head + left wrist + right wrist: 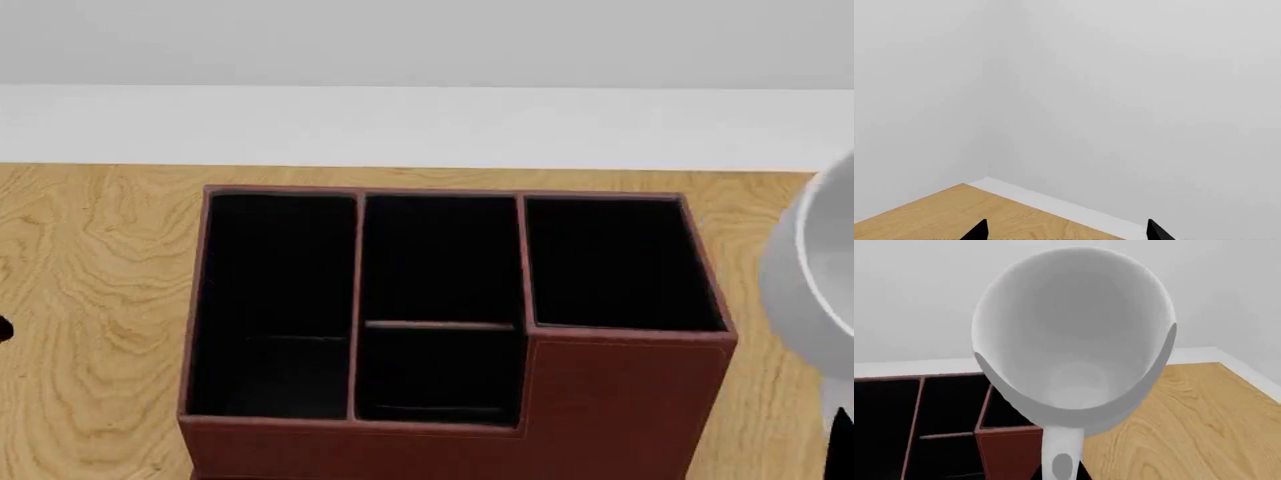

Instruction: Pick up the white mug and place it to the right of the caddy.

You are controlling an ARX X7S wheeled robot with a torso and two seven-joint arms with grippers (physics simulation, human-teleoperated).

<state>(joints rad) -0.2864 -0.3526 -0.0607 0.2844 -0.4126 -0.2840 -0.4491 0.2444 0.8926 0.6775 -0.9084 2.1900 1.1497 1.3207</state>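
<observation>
The white mug [1074, 340] fills the right wrist view, its open mouth facing the camera and its loop handle [1062, 455] nearest the lens. My right gripper [1061, 475] is shut on that handle, with a dark finger showing on each side. In the head view the mug [817, 280] is cut off by the right edge, just right of the caddy [587, 400]. The caddy is reddish-brown with black compartments [441, 260] and appears again at the mug's left [1007, 450]. My left gripper [1067, 232] is open over bare wood, holding nothing.
The caddy stands on a wood-grain surface [94, 260], which also lies bare to the caddy's right [1187, 415]. A white ledge [427, 125] and a grey wall run behind it. The left wrist view shows a wall corner [987, 100].
</observation>
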